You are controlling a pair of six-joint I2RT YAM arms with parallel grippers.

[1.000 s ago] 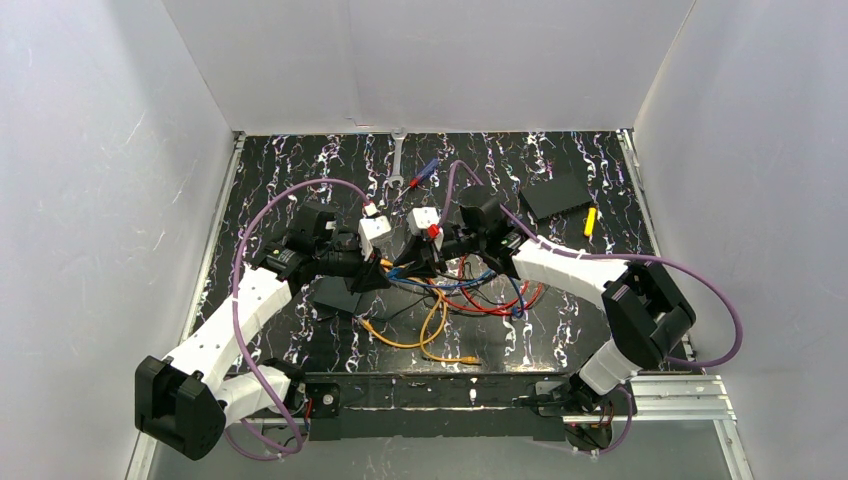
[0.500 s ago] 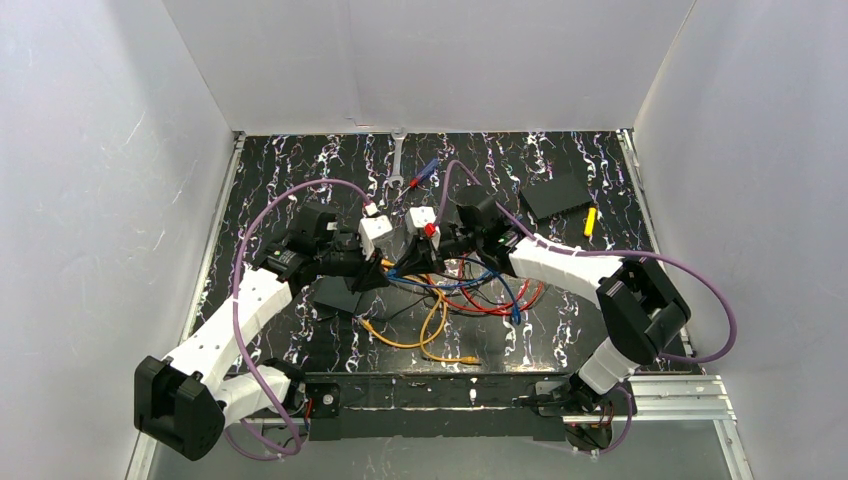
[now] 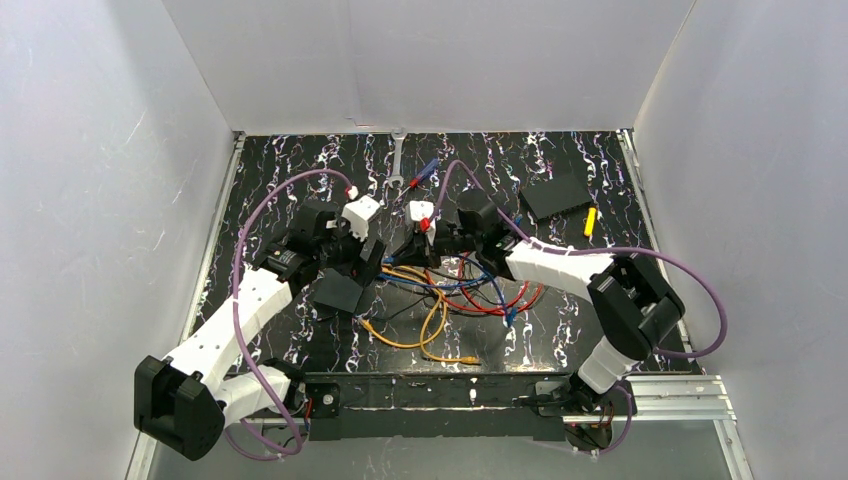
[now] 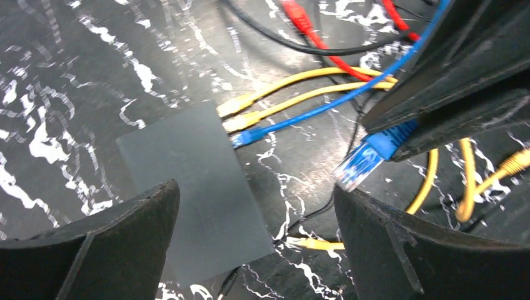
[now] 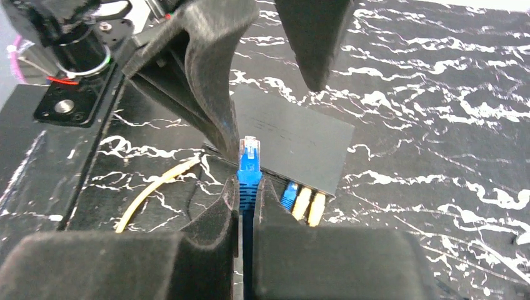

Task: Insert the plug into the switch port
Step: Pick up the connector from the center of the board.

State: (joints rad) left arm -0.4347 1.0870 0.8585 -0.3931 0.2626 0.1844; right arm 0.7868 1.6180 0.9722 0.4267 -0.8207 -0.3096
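Left side first: the switch (image 3: 338,290) lies flat on the tabletop (image 3: 300,160), left of centre, right under my left tool (image 3: 362,262). Its long side with the ports faces right, toward the cable tangle (image 3: 460,290). From the right wrist cam that port edge is the one turned toward the lens. It's a flat, matte, dark-grey slab with a plain top. One blue and two yellow connectors (image 5: 303,201) sit side by side in it near one end of the row.

The left arm comes up from its base at the lower left and angles in toward the middle, with the wrist tipped down over the switch. The left tool is spread wide and grasps nothing, its fingers (image 4: 94,244) hanging apart above the box.

Moving right, the plug (image 5: 249,165) is blue with a clear tip. Its long axis is in line with the right tool (image 5: 249,194) and the tip aims at the port edge. It's near the switch but not touching it. The right tool is clenched on the blue boot just behind the tip.

The right arm folds up at the right and its forearm reaches left across the cables. Farther back on the right lies another black slab (image 3: 558,195).
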